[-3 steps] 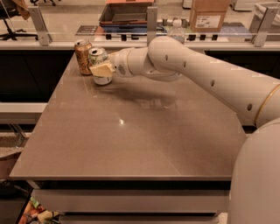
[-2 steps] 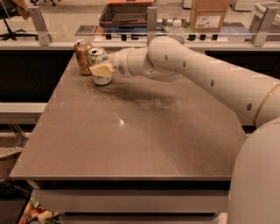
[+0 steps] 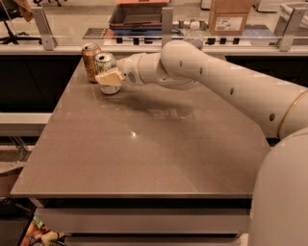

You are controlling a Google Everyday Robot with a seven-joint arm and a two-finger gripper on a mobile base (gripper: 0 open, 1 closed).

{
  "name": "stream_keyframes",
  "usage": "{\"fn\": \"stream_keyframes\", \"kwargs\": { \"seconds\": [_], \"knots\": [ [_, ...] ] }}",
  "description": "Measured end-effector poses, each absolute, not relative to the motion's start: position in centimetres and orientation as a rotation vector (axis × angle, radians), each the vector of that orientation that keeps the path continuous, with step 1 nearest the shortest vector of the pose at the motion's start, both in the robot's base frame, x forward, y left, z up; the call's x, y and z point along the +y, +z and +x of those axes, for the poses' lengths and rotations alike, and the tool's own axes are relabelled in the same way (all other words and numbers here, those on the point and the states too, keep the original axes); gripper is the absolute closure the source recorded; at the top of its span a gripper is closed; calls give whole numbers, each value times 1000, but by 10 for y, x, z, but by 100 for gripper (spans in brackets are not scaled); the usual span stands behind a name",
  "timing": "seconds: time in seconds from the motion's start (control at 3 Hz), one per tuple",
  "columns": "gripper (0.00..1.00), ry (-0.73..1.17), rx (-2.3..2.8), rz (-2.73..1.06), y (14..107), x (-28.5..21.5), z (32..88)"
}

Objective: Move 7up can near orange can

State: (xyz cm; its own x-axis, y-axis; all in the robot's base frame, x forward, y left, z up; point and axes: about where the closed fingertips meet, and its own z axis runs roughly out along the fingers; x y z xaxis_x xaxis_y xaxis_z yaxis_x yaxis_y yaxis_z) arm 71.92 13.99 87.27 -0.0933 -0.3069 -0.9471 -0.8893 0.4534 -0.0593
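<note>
The 7up can [image 3: 105, 62], white with green script and a silver top, stands upright on the brown table [image 3: 144, 144] near its far left corner. The orange can [image 3: 90, 61], orange-brown with a silver top, stands just left of it, almost touching. My gripper [image 3: 109, 75] reaches in from the right on the long white arm [image 3: 216, 81]. It is open at the 7up can, and one pale finger [image 3: 110, 77] crosses the can's front. The can's base rests on the table.
A clear plastic water bottle [image 3: 194, 32] stands behind the arm beyond the table's far edge. A cardboard box [image 3: 228, 17] and a dark tray [image 3: 139, 14] sit on the counter beyond. The robot's white body [image 3: 281, 192] fills the lower right.
</note>
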Motion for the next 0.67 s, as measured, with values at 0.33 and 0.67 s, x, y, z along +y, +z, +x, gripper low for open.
{"fn": "stream_keyframes", "kwargs": {
  "seconds": [0.33,0.67],
  "knots": [
    [0,689,1641,-1058,872,142,719],
    [0,689,1641,-1058,872,142,718]
  ]
}}
